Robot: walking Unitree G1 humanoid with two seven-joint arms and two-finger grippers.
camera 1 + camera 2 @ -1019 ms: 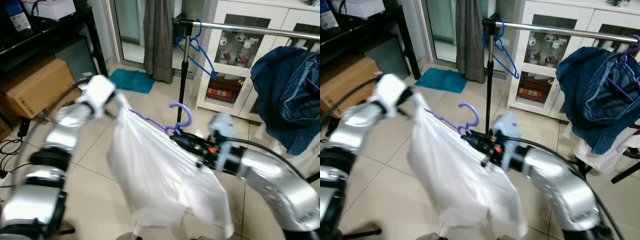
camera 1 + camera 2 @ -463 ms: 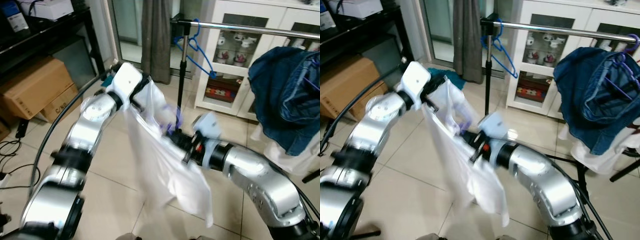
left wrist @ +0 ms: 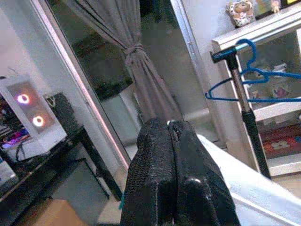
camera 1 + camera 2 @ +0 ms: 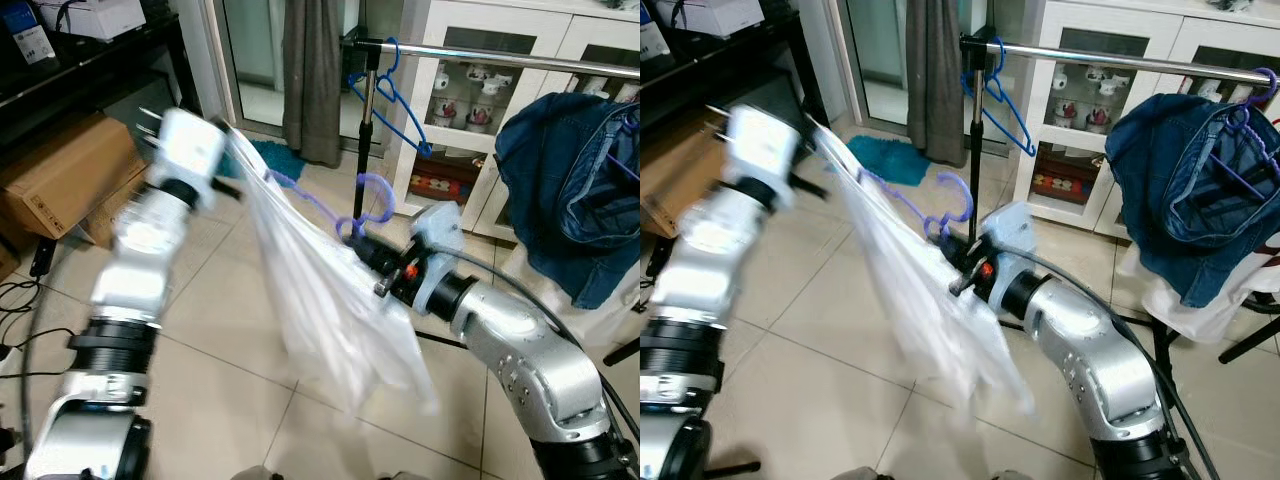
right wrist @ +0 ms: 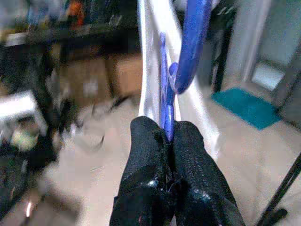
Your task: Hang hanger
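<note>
A purple hanger (image 4: 372, 200) carries a white garment (image 4: 320, 300) that hangs in mid-air before the clothes rack. My right gripper (image 4: 352, 238) is shut on the hanger just below its hook, and the right wrist view shows its fingertips (image 5: 150, 129) pinching the purple neck (image 5: 165, 108). Up at the left, my left gripper (image 4: 228, 140) is shut on the garment's edge and pulls it taut; in the left wrist view white cloth (image 3: 244, 188) runs from the closed fingers (image 3: 160, 136). The steel rail (image 4: 500, 55) crosses above and behind the hook.
A blue hanger (image 4: 395, 95) hangs at the rail's left end by the upright pole (image 4: 366, 130). A denim jacket (image 4: 580, 190) hangs at the right. Behind stand a white cabinet (image 4: 470, 130) and a grey curtain (image 4: 315, 80). Cardboard boxes (image 4: 60, 170) sit at the left.
My left arm has moved up, stretching the garment. The purple hook, in sight before, still shows. My right gripper has stayed about where it was.
</note>
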